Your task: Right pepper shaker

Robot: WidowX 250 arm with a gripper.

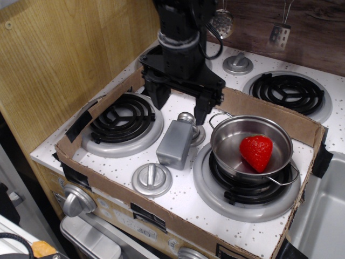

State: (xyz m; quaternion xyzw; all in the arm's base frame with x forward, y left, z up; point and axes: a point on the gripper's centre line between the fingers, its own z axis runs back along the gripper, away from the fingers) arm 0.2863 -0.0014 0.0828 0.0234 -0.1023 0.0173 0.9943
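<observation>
The pepper shaker (175, 142) is a matte grey boxy bottle with a shiny round cap. It leans tilted in the middle of the toy stove, cap toward the back, resting against a round knob. My black gripper (180, 107) hangs just above and behind the cap, fingers spread wide apart and empty. One finger (157, 97) is to the left of the cap, the other (203, 112) to the right, near the pot's handle.
A steel pot (250, 144) holding a red strawberry (256, 152) sits on the front right burner. A black burner (123, 121) is at the left. A round knob (151, 179) lies in front of the shaker. A cardboard wall (264, 110) rings the stove top.
</observation>
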